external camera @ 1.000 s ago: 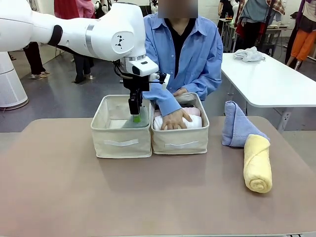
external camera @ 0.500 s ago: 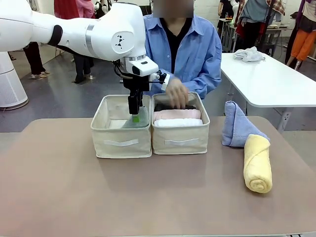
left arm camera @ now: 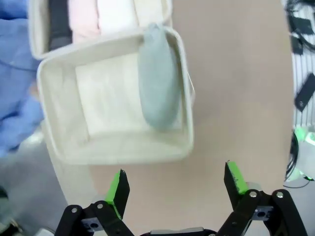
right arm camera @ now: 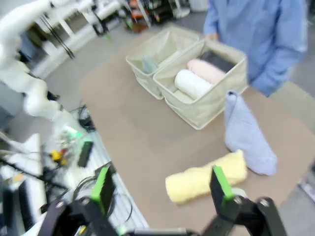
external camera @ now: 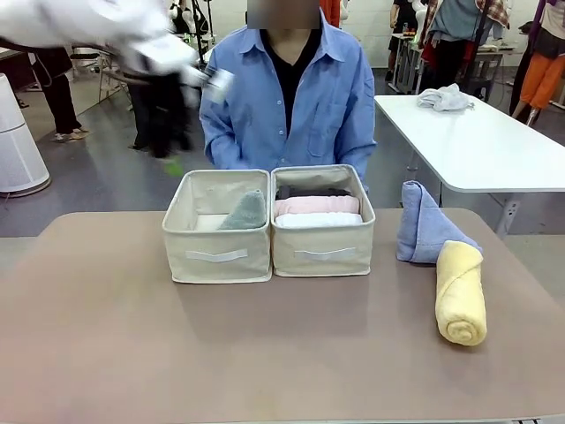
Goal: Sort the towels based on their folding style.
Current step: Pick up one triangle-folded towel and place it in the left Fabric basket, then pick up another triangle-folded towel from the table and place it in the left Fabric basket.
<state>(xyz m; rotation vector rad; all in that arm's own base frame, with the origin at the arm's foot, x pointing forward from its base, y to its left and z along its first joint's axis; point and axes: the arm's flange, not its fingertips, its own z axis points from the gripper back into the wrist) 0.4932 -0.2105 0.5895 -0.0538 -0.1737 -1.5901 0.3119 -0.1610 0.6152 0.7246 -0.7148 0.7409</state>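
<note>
The pale green cone towel [external camera: 246,212] leans in the left beige bin [external camera: 216,254]. My left gripper [left arm camera: 177,182] hovers open above and outside that bin, with the cone [left arm camera: 157,96] lying free below; in the front view this arm is a blur at the upper left. In the right bin [external camera: 322,252] lie the dark grey roll [external camera: 313,191], the pink roll [external camera: 318,205] and the white roll [external camera: 318,220]. On the table to the right stand the light blue cone [external camera: 424,225] and the yellow roll [external camera: 461,291]. High over the yellow roll [right arm camera: 204,178], my right gripper [right arm camera: 161,184] is open and holds nothing.
A person in a blue shirt [external camera: 291,97] stands right behind the bins, hands out of the bins. A white table [external camera: 477,141] with a crumpled white cloth [external camera: 446,97] stands at the back right. Bare brown tabletop [external camera: 221,344] spreads in front of the bins.
My left gripper opened and the arm rose and swung up and left away from the left bin, leaving the pale green cone inside. The person's hand left the right bin.
</note>
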